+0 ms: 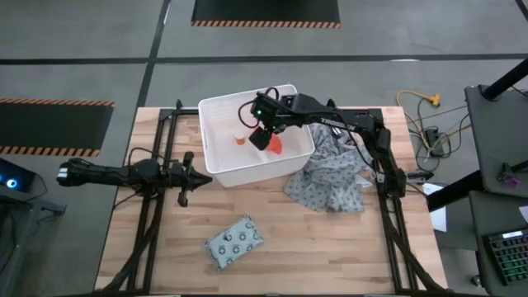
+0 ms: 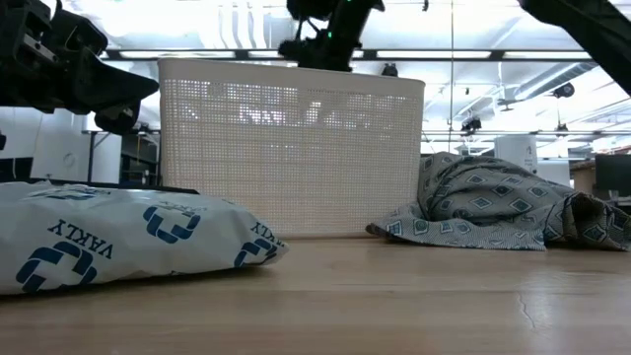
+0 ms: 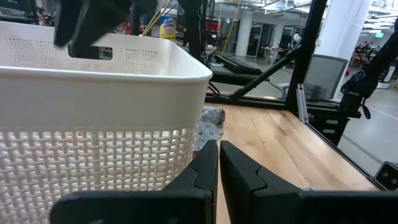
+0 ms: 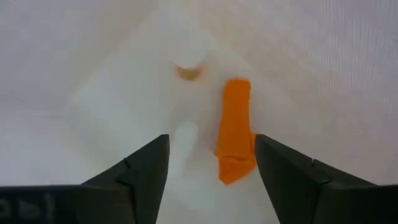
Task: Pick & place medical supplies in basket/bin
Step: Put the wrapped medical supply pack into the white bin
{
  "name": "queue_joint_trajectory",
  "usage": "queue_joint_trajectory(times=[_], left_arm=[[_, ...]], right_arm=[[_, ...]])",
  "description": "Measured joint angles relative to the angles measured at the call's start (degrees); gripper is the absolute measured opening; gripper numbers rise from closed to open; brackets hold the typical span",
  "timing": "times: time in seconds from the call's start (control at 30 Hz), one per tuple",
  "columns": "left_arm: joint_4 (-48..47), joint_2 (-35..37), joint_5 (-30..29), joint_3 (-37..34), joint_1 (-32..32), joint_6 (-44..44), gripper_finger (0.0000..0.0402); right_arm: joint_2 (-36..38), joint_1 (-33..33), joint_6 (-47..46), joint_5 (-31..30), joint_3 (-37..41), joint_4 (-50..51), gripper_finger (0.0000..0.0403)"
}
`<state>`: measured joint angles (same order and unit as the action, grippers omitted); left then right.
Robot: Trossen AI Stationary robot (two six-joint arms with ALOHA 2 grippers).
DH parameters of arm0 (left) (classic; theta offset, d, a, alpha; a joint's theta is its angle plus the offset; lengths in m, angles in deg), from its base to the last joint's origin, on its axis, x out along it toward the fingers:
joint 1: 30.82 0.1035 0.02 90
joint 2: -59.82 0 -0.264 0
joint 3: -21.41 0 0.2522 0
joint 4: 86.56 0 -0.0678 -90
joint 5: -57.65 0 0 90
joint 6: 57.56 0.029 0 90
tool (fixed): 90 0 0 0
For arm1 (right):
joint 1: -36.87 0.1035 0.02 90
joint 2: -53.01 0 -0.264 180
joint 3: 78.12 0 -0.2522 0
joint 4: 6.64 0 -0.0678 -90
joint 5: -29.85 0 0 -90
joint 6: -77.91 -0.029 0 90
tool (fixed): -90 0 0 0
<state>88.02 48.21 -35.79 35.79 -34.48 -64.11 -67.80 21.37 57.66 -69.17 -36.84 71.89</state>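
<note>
The white perforated bin stands at the table's far middle. My right gripper hangs open over its inside, fingers pointing down. In the right wrist view the orange-red tapered piece lies on the bin floor between the open fingers, close to one of them. A small round piece lies beyond it. The teal-grey dotted packet lies flat on the near table. My left gripper waits shut by the bin's near left corner.
A crumpled grey patterned cloth lies against the bin's right side, under my right arm. In the low view the packet fills the near left, with the bin wall behind it. Bare wood shows around the packet.
</note>
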Motion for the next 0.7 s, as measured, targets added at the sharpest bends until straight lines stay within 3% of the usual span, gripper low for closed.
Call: queue_joint_trajectory(times=[0.17,0.27,0.47,0.7], left_arm=[[0.0,0.0,0.0,0.0,0.0,0.0,0.0],[0.0,0.0,0.0,0.0,0.0,0.0,0.0],[0.0,0.0,0.0,0.0,0.0,0.0,0.0],[0.0,0.0,0.0,0.0,0.0,0.0,0.0]], right_arm=[[4.7,3.7,10.8,0.8,-0.6,-4.3,0.0226],[10.0,6.1,15.9,5.1,3.5,-10.9,0.0218],[23.3,8.3,17.6,18.8,22.1,-36.9,0.0203],[41.6,10.2,13.5,18.7,47.6,-46.2,0.0177]])
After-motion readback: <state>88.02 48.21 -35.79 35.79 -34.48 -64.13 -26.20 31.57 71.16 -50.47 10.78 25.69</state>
